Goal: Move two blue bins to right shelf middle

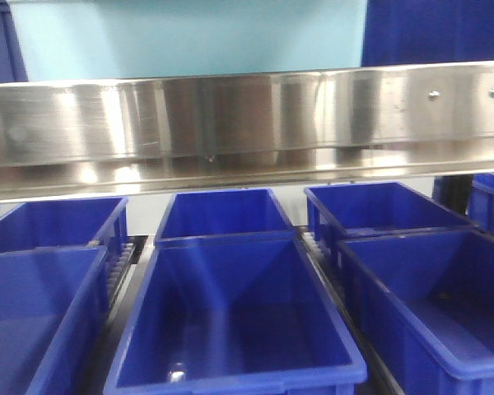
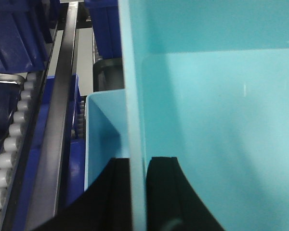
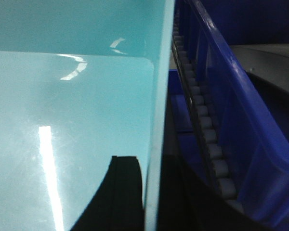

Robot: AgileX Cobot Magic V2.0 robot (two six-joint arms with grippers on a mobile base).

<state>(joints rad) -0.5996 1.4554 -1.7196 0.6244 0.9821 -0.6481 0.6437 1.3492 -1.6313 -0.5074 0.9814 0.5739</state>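
A pale blue bin (image 1: 189, 37) shows at the top of the front view, above the shiny steel rail of the right shelf middle (image 1: 247, 123). My left gripper (image 2: 138, 166) is shut on the left wall of this blue bin (image 2: 221, 120), one black finger on each side. The corner of a second pale blue bin (image 2: 103, 144) shows just outside and below that wall. My right gripper (image 3: 151, 192) is shut on the right wall of the blue bin (image 3: 77, 120), with one finger (image 3: 127, 192) inside and the other in shadow outside.
Dark blue bins (image 1: 230, 329) (image 1: 428, 313) (image 1: 33, 313) fill the level below the rail. Roller tracks (image 2: 9, 159) (image 3: 207, 139) run beside the pale bin. A dark blue bin (image 3: 241, 120) stands close on the right.
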